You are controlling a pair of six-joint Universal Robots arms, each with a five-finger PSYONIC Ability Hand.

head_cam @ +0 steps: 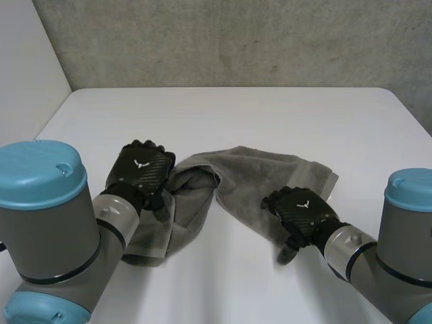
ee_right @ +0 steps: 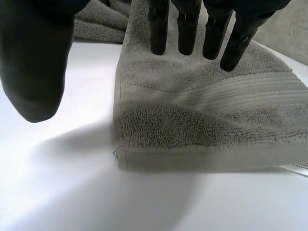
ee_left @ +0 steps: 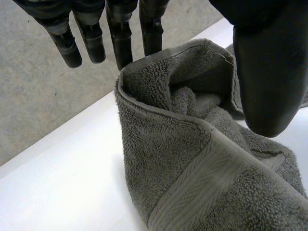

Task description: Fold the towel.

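Table: white. It carries the towel at its centre, seen from the head view.
Towel: grey terry, one piece, bunched into a rumpled arch. One limb runs toward 7 o'clock under the left hand. The broader limb runs toward 4 o'clock to the right hand. We see no flat, squared layer anywhere.
Left hand: at 9 o'clock of the towel. Its wrist view shows straight fingers and the thumb held wide apart. A raised, hemmed fold of cloth stands between them, and we see no pinch on it.
Right hand: at 4 o'clock of the towel, over a hemmed corner lying flat on the table. Its fingers are straight and its thumb hangs clear over bare table. It grips nothing, and we cannot tell whether the fingertips touch the cloth.
Done, in our judgement: very little. The cloth is gathered, not folded.
Left, in our judgement: nearly all of the task. The towel needs spreading flat, an edge taken up, then that edge brought over with the hems aligned.
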